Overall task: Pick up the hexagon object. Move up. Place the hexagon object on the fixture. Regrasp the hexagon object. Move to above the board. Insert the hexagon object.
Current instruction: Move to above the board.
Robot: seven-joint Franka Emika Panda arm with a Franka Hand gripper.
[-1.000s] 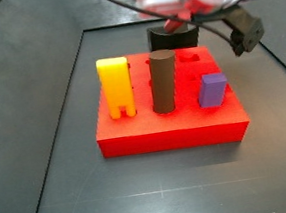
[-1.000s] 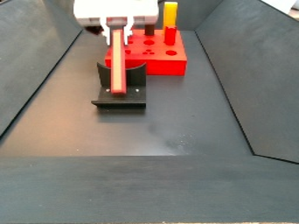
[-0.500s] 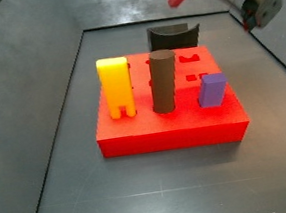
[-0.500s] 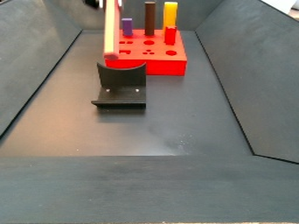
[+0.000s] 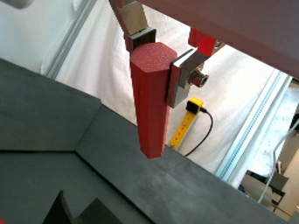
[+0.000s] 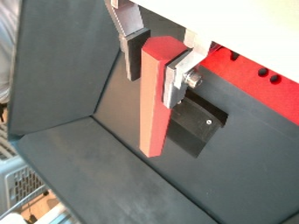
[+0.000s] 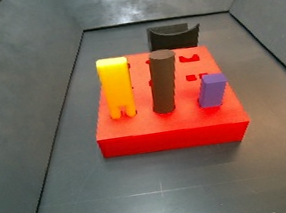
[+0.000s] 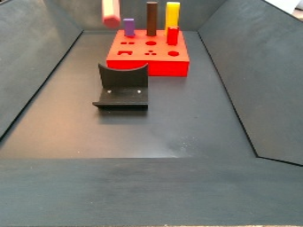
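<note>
The hexagon object is a long red bar with a six-sided end point(image 5: 149, 105). My gripper point(image 5: 158, 59) is shut on its upper part in both wrist views, with the bar point(image 6: 152, 101) hanging at a slant between the silver fingers point(image 6: 177, 74). It hangs high above the floor, over the dark fixture point(image 6: 201, 131). In a side view only the bar's lower end point(image 8: 110, 11) shows at the frame's top edge, above and behind the fixture point(image 8: 122, 86). The red board point(image 8: 151, 58) lies behind the fixture. The gripper itself is out of both side views.
On the red board point(image 7: 177, 129) stand a yellow piece point(image 7: 116, 87), a brown cylinder point(image 7: 163, 80) and a purple piece point(image 7: 212, 89). The fixture point(image 7: 172, 37) stands just behind the board. Sloping dark walls enclose the floor on all sides.
The gripper has risen straight up from the fixture with the red bar held in it. It has left both side views, and only the bar's tip still shows.
</note>
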